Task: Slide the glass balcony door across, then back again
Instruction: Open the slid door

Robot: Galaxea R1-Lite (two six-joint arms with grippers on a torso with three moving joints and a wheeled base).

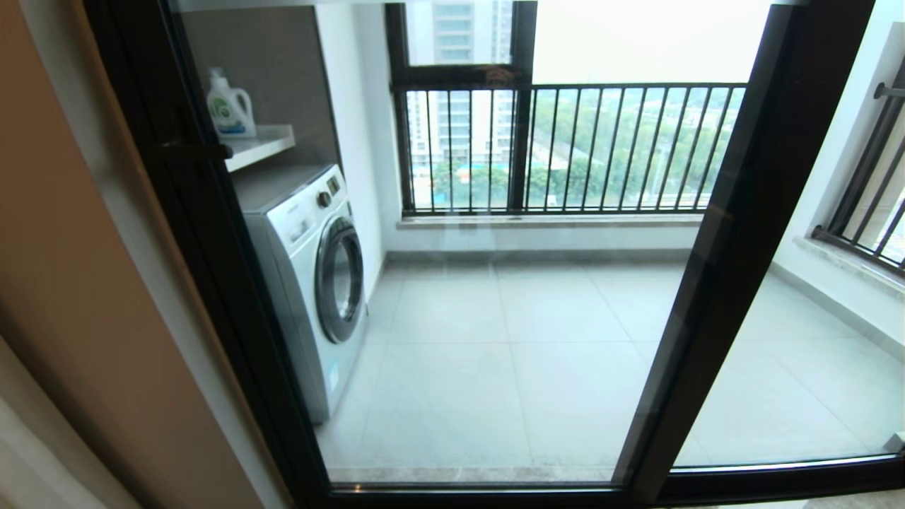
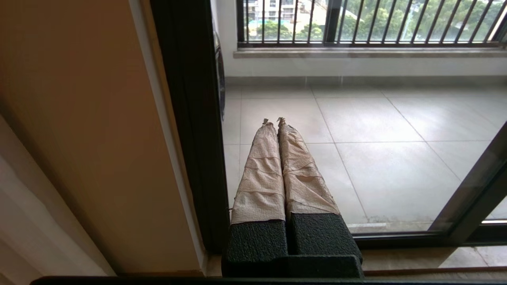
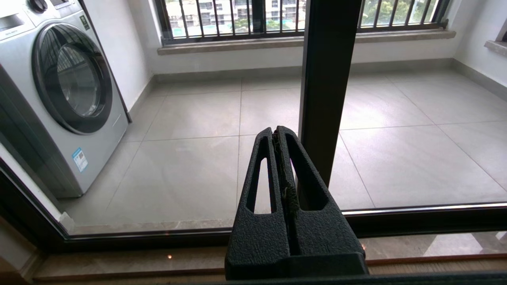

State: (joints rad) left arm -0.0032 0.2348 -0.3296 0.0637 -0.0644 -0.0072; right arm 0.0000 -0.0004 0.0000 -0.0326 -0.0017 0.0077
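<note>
The glass balcony door (image 1: 212, 233) stands in front of me with its slim black frame against the left jamb. Its short black bar handle (image 1: 196, 150) sits on the left upright. Neither gripper shows in the head view. My left gripper (image 2: 274, 120), its fingers wrapped in beige tape, is shut on nothing and hangs low beside the door's left upright (image 2: 190, 118), apart from it. My right gripper (image 3: 276, 130) is shut and empty, low in front of the glass just left of the door's other dark upright (image 3: 328, 79).
A second dark-framed glass panel (image 1: 778, 472) without a handle lies to the right. Behind the glass are a washing machine (image 1: 311, 276), a detergent bottle (image 1: 230, 106) on a shelf (image 1: 265, 143) and the black railed window (image 1: 601, 148). A tan wall (image 1: 71, 283) borders the left.
</note>
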